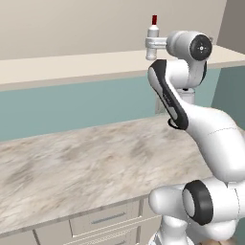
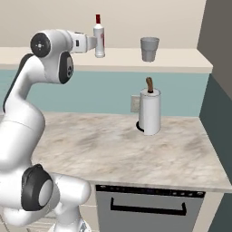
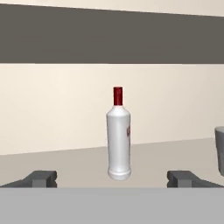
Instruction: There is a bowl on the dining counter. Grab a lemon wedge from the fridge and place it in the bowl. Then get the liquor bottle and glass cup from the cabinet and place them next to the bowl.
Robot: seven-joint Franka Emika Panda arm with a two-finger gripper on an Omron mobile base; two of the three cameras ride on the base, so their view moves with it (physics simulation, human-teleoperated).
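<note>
Tool open before liquor bottle, glass cup cropped

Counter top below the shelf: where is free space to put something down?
The marbled counter top is bare left of the paper towel roll and in front of it. On the shelf, the gap between the liquor bottle and glass cup is free. The hand is open.

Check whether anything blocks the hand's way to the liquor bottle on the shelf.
Nothing visible does. The open hand faces the upright liquor bottle straight on, with bare shelf between. The glass cup stands well aside.
</note>
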